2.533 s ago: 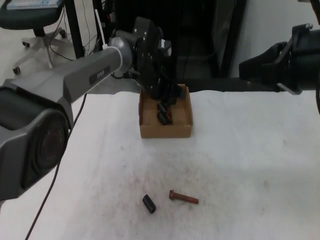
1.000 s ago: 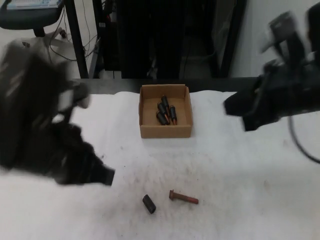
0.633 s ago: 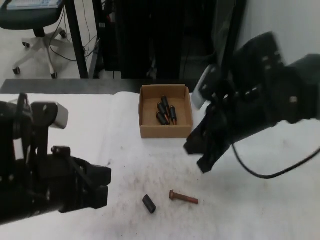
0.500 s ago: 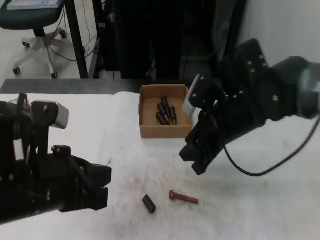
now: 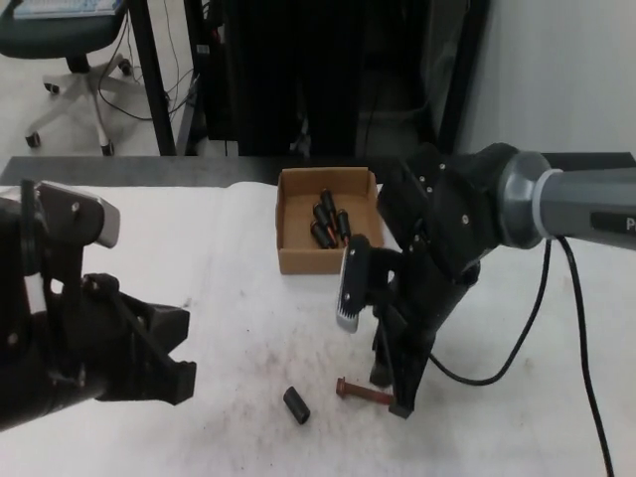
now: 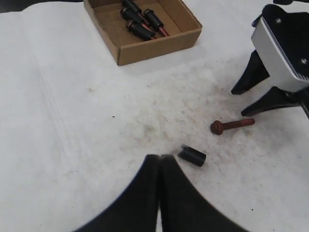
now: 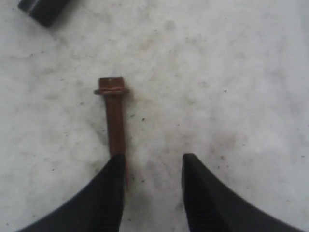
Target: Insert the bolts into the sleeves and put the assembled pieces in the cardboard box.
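A rust-brown bolt [image 5: 356, 390] lies on the white bench cover beside a short black sleeve [image 5: 296, 404]. My right gripper [image 5: 391, 395] stands open, low over the bolt's shank end. In the right wrist view the bolt [image 7: 114, 116] runs up to one fingertip [image 7: 115, 166], and the sleeve [image 7: 43, 9] lies beyond the bolt's head. My left gripper [image 6: 160, 158] is shut on nothing, just short of the sleeve [image 6: 192, 156], with the bolt [image 6: 231, 125] farther off. The cardboard box [image 5: 328, 262] holds several assembled pieces [image 5: 328, 221].
In the high view the left arm [image 5: 89, 348] sits low at the near left. The right arm's black cable [image 5: 556, 298] hangs over the bench on the right. An office chair [image 5: 60, 40] and dark stands lie behind the bench. White cover lies bare around the two loose parts.
The left arm left the box and drew back to the near left. The right arm swung in from the far right and came down over the bolt.
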